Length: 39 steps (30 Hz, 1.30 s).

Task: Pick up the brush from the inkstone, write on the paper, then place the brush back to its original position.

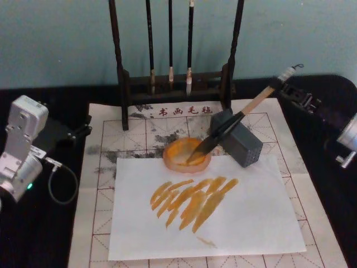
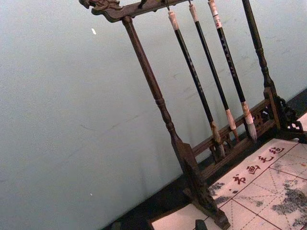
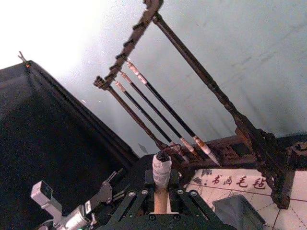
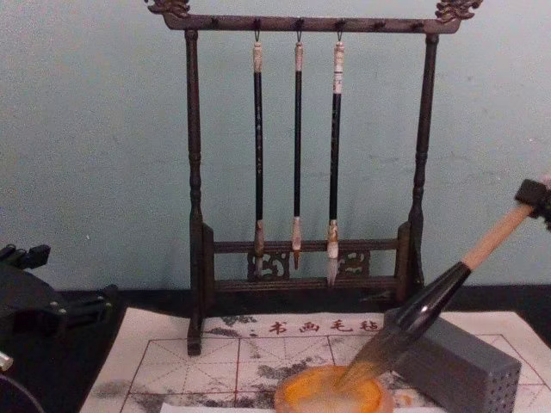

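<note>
brush (image 1: pixel 241 116) is leaning with its dark tip inside the orange inkstone (image 1: pixel 170 161) and its handle is held up at a slant above the grey block (image 1: pixel 245 146). right gripper (image 3: pixel 162 197) is pinching the pale handle just below the white wrapped end, with 1 finger (image 3: pixel 144 195) on each side. left arm (image 1: pixel 22 146) is sitting parked at the left side of the table, well apart from the work.

paper (image 1: pixel 256 223) is already carrying many orange strokes (image 1: pixel 192 198), so i am judging that the writing part is done and the step in hand is placing the brush back. the next move is probably calling for the fingers to spread and the arm to pull away gently, because the handle, once lowered, will only be leaning on the block and a rough release could be rolling it off or dragging the tip out of the inkstone.

paper is lying on a gridded felt mat (image 1: pixel 100 190) with grey ink stains, over a black table (image 1: pixel 44 240). behind them a dark wooden rack (image 4: pixel 194 172) is holding 3 thin brushes (image 4: pixel 297 138), in front of a plain pale green wall (image 4: pixel 86 129).
</note>
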Tool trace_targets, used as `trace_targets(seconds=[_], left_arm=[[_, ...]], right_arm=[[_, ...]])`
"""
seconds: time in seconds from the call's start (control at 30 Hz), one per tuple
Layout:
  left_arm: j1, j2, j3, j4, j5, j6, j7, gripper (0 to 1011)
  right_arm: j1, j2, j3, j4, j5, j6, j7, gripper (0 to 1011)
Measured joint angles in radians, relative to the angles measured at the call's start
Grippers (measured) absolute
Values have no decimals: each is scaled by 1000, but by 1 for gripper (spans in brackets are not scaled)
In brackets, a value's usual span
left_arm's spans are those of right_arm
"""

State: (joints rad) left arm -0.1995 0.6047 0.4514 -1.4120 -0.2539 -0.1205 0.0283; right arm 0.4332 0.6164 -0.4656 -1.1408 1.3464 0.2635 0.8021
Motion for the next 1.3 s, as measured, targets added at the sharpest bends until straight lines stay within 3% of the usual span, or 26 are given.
trace_targets(seconds=[0.53,1.3], left_arm=[[0,0,0,0,0,0,0,1001],[0,0,0,0,0,0,0,1001]], right_arm=[[44,-77,-38,80,-21,-35,-51,191],[50,-134,-29,130,-69,-64,-94,191]])
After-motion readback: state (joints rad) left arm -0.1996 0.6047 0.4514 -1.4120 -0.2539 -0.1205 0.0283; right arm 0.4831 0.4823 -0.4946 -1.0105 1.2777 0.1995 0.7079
